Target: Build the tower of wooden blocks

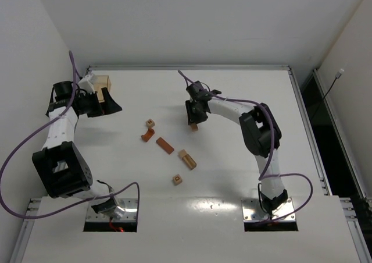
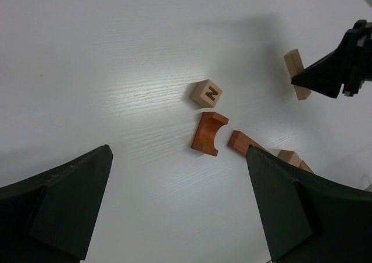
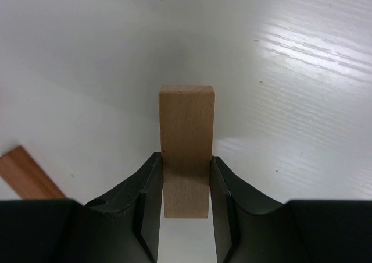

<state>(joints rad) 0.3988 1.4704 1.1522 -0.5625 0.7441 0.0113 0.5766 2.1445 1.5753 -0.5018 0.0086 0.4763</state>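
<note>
Gripping a light tan bar between its two fingers, the right gripper sits over the far middle of the white table. Its jaws are closed to the bar's width and press its two long sides, and most of the bar sticks out past the fingertips. From the overhead view I cannot tell whether the bar's lower end touches the table or hangs just above it.

The left gripper is at the far left of the table with its jaws spread wide and nothing between them. A tan boxy shape shows right beside it from above; it may be part of the wrist, but the view is too small to say.

The other blocks lie loose near the table's centre, none stacked. A tan cube printed with an N lies farthest back, and a reddish-brown arch piece lies on its side just beside it. A reddish-brown bar lies flat close to the arch. Near that is a second tan bar, and nearer the arm bases is a small tan cube.
</note>
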